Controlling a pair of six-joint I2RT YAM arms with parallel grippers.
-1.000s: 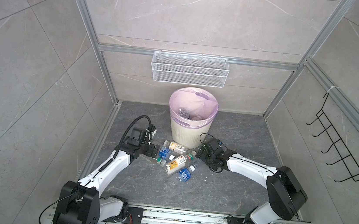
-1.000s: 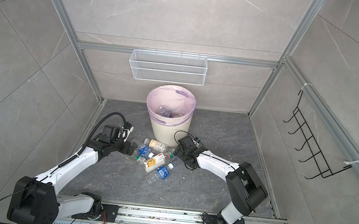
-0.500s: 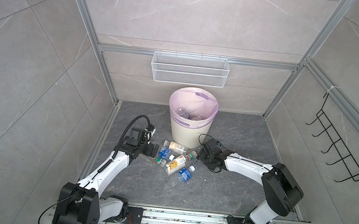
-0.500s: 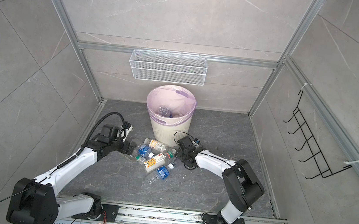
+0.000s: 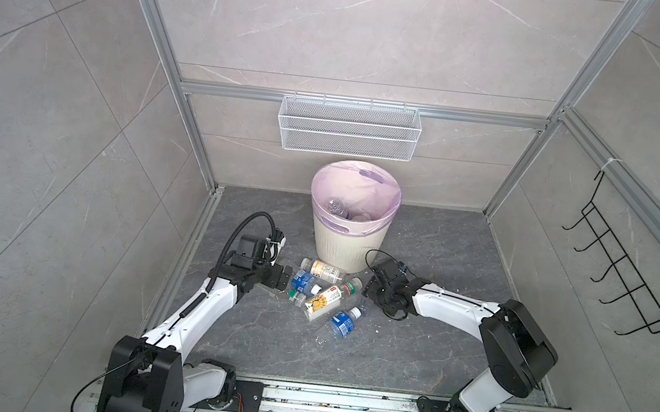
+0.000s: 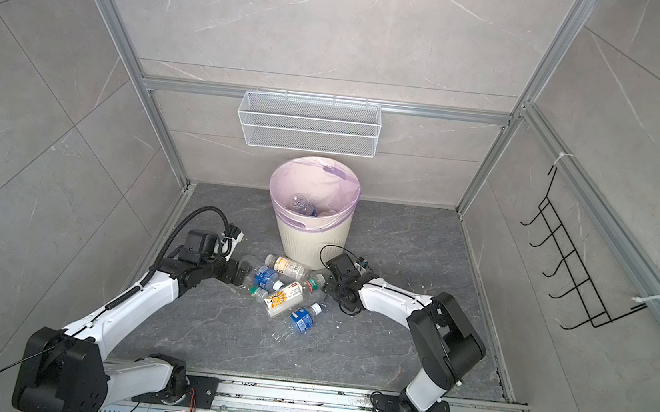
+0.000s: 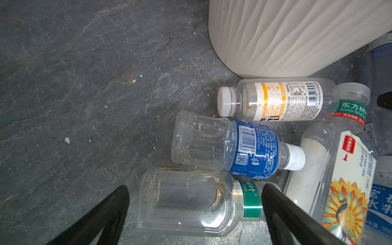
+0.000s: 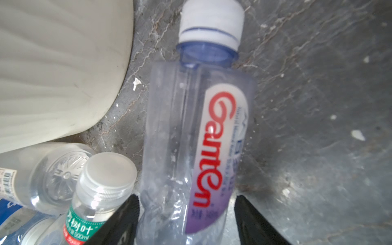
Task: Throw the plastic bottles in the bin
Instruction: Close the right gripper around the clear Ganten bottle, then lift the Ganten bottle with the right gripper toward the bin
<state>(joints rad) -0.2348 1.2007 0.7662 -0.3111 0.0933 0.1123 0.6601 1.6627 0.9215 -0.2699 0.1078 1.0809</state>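
Floor [image 5: 409,349], bin [image 5: 341,246] at its ten o'clock.
Right claw [image 8: 186,201] stood narrow, low on the purple-label bottle [image 8: 197,127], hold unclear; it could pivot free. Left claw [image 7: 195,186] wide.

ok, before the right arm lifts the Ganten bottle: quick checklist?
1. Ganten bottle sits inside the right gripper, between its fingers: ok.
2. Fingers pressed firmly on it: cannot tell; contact isn't clear in the right wrist view.
3. Neighbours clear of the grasp: not ok; the frosted-cap bottle lies right beside one finger.
4. Other arm out of the way: ok; the left gripper is open, straddling a clear bottle on its own side.
5. Drop target, the bin, upright with room inside: ok.
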